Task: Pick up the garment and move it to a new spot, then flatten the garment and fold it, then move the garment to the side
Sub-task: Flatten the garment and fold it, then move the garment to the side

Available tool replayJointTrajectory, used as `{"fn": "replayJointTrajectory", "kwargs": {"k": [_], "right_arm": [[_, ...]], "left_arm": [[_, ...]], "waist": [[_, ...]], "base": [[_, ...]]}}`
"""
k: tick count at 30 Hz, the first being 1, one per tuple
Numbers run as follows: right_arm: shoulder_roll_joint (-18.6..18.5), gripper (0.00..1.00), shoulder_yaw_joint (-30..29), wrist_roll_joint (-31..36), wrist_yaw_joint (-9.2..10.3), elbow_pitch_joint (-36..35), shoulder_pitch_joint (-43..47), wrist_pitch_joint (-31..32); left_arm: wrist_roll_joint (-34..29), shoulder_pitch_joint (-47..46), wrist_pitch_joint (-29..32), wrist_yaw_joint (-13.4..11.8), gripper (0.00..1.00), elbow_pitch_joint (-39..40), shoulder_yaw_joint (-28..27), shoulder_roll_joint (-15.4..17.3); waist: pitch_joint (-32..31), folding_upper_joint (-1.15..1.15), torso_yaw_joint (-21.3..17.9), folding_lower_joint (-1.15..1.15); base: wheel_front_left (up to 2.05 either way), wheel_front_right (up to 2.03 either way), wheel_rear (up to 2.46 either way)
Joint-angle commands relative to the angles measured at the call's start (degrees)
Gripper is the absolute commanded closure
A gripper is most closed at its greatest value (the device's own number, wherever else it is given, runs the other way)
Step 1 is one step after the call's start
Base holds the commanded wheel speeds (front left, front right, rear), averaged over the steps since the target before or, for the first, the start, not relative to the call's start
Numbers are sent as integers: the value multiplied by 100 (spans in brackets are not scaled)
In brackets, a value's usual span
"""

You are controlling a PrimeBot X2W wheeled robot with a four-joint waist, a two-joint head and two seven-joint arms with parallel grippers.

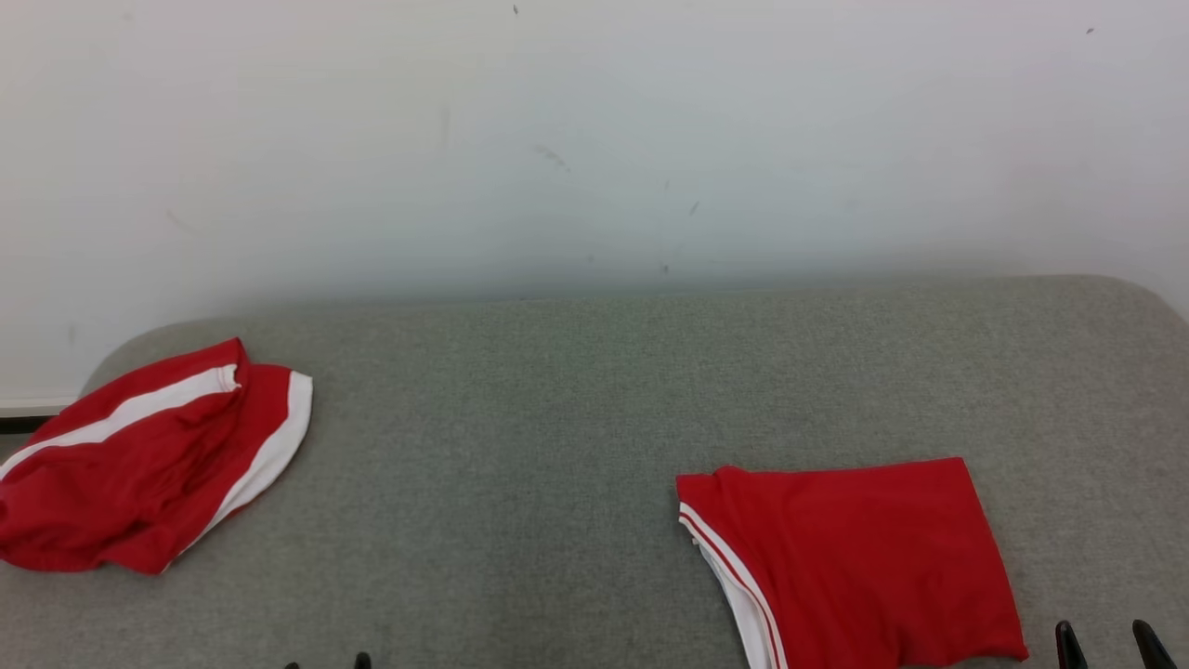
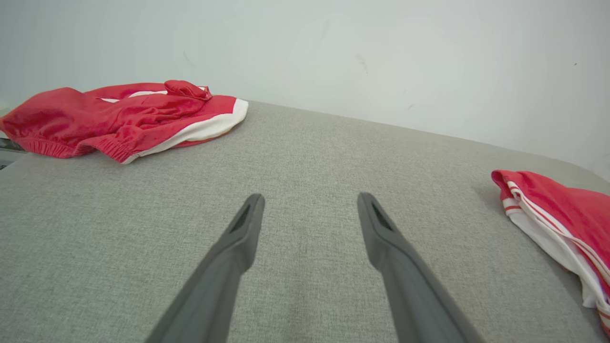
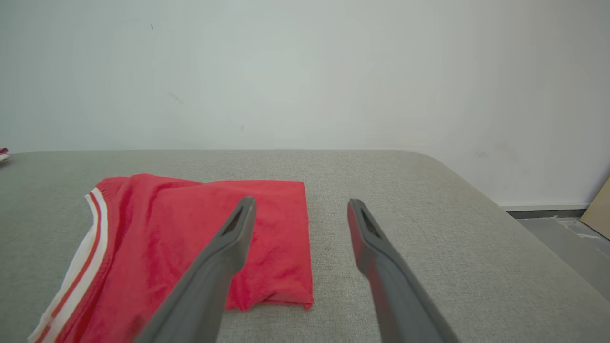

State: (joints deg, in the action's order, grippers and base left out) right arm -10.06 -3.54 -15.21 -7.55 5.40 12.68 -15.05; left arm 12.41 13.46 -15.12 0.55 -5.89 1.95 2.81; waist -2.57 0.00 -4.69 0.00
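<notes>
Two pairs of long dark fingers stood spread wide, each holding nothing. The left gripper (image 2: 310,197) hung over bare grey weave. The right gripper (image 3: 301,203) was parted as wide, and in its own wrist view its left finger crossed in front of the folded garment (image 3: 167,238). The head view told me more: those fingertips sat just off the garment's near right corner, apart from the cloth.

The folded garment lay flat on the right, near part of the table (image 1: 557,418). It was a smooth red knit in a rough rectangle, with thin white and red stripes down its left edge. From the left wrist I saw that edge side-on, with layers of white and red stacked.

Well apart, on the table's left end, sat a crumpled garment (image 1: 139,455), red with broad white bands. The left wrist view showed me its gathered elastic hem and its rumpled folds; from the head it looked flatter. The table top was coarse grey fabric with rounded corners, set against a scuffed white wall (image 1: 594,139). The right wrist view added the grey floor (image 3: 562,238) past the table's right end and a tan board (image 3: 603,209) at the frame's edge.
</notes>
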Motion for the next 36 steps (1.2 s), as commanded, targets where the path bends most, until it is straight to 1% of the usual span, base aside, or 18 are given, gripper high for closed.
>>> {"fn": "replayJointTrajectory", "kwargs": {"k": [1, 3, 5, 6, 8, 9, 12, 14, 18, 19, 22, 23, 29, 32, 36], "right_arm": [[-14, 0, 16, -160, 13, 80, -36, -14], [-35, 0, 73, -369, 13, 212, -78, -14], [-173, 0, 184, -663, 13, 366, -197, -14], [-173, 0, 184, -663, 13, 366, -197, -14], [-458, 0, 484, -1077, 13, 576, -347, 123], [-598, 0, 565, -1348, 13, 642, -465, 282], [-1131, 0, 875, -2128, 13, 745, -751, 1079], [-1448, 0, 937, -2600, 13, 836, -965, 1572], [-1821, 0, 1200, -3540, 13, 896, -1427, 2418], [-1919, 0, 1287, -3668, 13, 949, -1550, 2567], [-1983, 0, 1541, -4062, 13, 1225, -1953, 2882], [-2022, 0, 1596, -4131, 13, 1332, -2094, 2932], [-1985, 0, 1950, -4600, 13, 2013, -2732, 3153], [-1950, 0, 2122, -4813, 13, 2216, -2969, 3193], [-1851, 0, 2463, -5068, 12, 2299, -3143, 3204]], "left_arm": [[-21, 42, -2, -17, 0, 20, -32, 19], [-12, 28, -2, -31, 0, 32, -38, 19], [-3, 17, -2, -36, 0, 44, -43, 19], [-3, 17, -2, -36, 0, 44, -43, 19], [-25, -3, -2, -19, 0, 44, -30, 18], [-41, -23, -2, -5, 0, 42, -18, 18], [-90, -113, -2, 31, 0, 32, -9, 19], [-117, -179, -2, 46, 0, -2, 39, 18], [-170, -357, -2, 89, 0, -29, 121, 19], [-206, -387, -2, 100, 0, -58, 138, 19], [-354, -550, -2, 178, 0, -128, 154, 20], [-394, -594, -2, 196, 0, -139, 155, 20], [-568, -801, -2, 314, 0, -197, 71, 19], [-633, -869, -2, 360, 0, -210, 40, 18], [-639, -901, -2, 390, 0, -229, 36, 19]], "waist": [[11, 0, 12, 0], [28, 0, 13, 0], [63, 0, 2, 0], [63, 0, 2, 0], [117, 0, -16, 0], [148, 0, -24, 0], [256, 0, -22, 0], [320, 0, 11, 0], [587, 0, 101, 0], [669, 0, 119, 0], [901, 0, 192, 0], [990, 0, 229, 0], [1359, 0, 428, 0], [1477, 0, 499, 0], [1509, 0, 545, 0]], "base": [[0, 0, 0], [0, 0, 0], [0, 0, 0], [0, 0, 0], [0, 0, 0], [0, 0, 0], [0, 0, 0], [0, 0, 0], [0, 0, 0], [0, 0, 0], [0, 0, 0], [0, 0, 0], [0, 0, 0], [0, 0, 0], [0, 0, 0]]}}
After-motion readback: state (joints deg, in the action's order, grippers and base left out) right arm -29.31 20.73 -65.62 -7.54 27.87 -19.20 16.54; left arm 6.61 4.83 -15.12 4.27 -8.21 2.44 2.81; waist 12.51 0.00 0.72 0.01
